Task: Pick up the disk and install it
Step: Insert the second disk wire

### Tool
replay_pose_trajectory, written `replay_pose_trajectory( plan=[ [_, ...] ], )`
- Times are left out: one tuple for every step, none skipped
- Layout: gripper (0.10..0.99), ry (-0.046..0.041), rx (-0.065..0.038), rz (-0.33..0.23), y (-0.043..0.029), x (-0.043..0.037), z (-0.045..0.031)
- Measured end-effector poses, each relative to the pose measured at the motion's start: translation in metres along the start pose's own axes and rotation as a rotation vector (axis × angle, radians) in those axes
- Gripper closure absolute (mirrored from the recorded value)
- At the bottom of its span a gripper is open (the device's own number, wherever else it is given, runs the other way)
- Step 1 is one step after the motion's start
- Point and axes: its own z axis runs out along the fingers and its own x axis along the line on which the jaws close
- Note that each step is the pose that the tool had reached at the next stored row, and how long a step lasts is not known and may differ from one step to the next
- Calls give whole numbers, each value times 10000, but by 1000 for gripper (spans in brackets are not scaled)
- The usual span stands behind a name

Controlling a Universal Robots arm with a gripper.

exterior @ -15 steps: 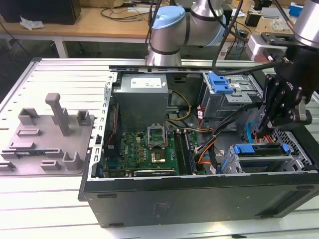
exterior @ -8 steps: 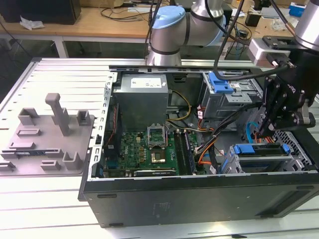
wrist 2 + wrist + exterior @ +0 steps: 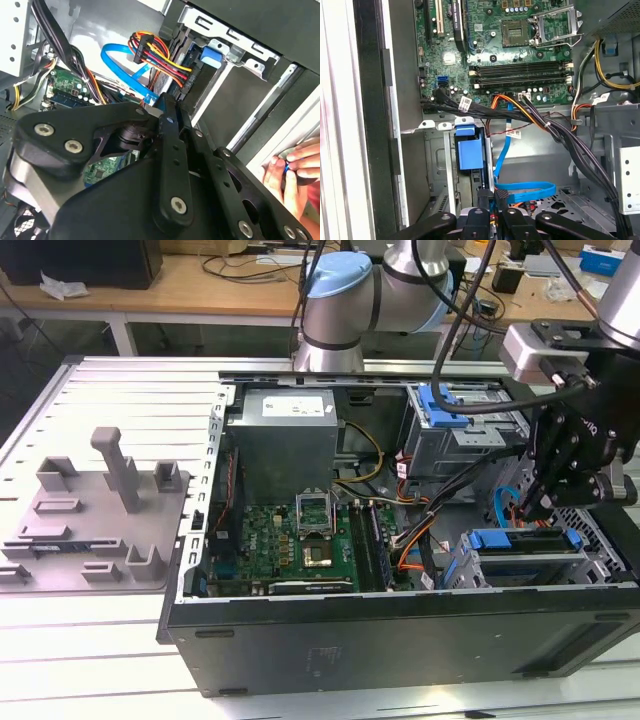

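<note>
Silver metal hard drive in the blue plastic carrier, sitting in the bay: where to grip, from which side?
Probably the exposed blue end, not the metal body. The silver metal hard drive in its blue plastic carrier stands on edge between the grey metal bay walls, so its flat faces are shut in. Come straight in through the case's open side, clear of the flat blue cable beside it.

Wooden desk (image 3: 190, 285) behind ribbed worktable (image 3: 100, 390)
</note>
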Motion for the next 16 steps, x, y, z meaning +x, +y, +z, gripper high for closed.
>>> replay_pose_trajectory(
  plan=[
    [925,6,-5,-52,0,1,0],
    [925,16,-14,-176,1,1,0],
    [925,19,-16,-288,1,0,1],
    [925,19,-15,-327,0,0,2],
    [925,19,-15,-328,0,0,2],
    [925,19,-15,-330,0,0,2],
    [925,18,-15,-331,0,0,3],
    [925,18,-15,-332,0,0,2],
    [925,16,-15,-331,0,2,5],
    [925,18,-15,-332,-1,8,5],
    [925,18,-15,-332,-1,15,7],
    [925,18,-15,-332,-2,21,8],
    [925,18,-15,-332,-3,29,9],
    [925,19,-15,-333,-4,42,11],
    [925,19,-15,-332,-5,51,12],
    [925,17,-15,-332,-5,59,14]
  ],
)
